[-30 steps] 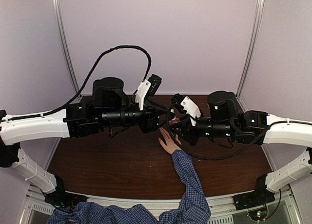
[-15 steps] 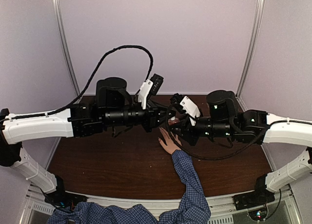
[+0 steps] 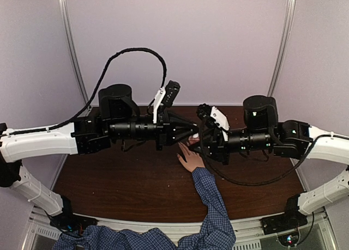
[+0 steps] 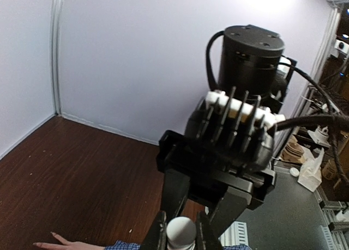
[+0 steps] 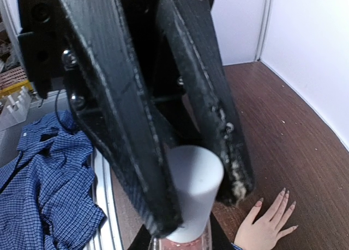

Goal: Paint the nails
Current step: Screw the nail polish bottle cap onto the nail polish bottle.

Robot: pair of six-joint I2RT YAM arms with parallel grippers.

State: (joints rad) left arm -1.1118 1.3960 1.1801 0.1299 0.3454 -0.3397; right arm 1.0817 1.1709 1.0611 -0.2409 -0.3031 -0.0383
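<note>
A light-skinned hand [image 3: 190, 160] in a blue checked sleeve [image 3: 212, 206] lies flat on the dark wooden table [image 3: 120, 184]. Its pinkish nails [image 5: 284, 193] show on spread fingers in the right wrist view. Above the hand, both grippers meet on a small nail-polish bottle. My right gripper [image 5: 177, 242] is shut on the pink glass body [image 5: 188, 243]. My left gripper [image 4: 181, 235] is shut on the white cap [image 4: 181, 229], its black fingers [image 5: 136, 152] flanking the cap [image 5: 193, 182] from the opposite side. From above, the grippers hide the fingertips.
The person's blue checked shirt [image 5: 38, 179] lies beyond the table's near metal rail [image 3: 163, 224]. Pale walls [image 3: 218, 43] close the back and sides. A black cable [image 3: 131, 56] arcs above the left arm. Shelves of clutter [image 4: 311, 174] stand past the table.
My left gripper has closed on the white cap. Both arms have risen a little and levelled, the right arm shifting rightward. The hand has stayed still.
</note>
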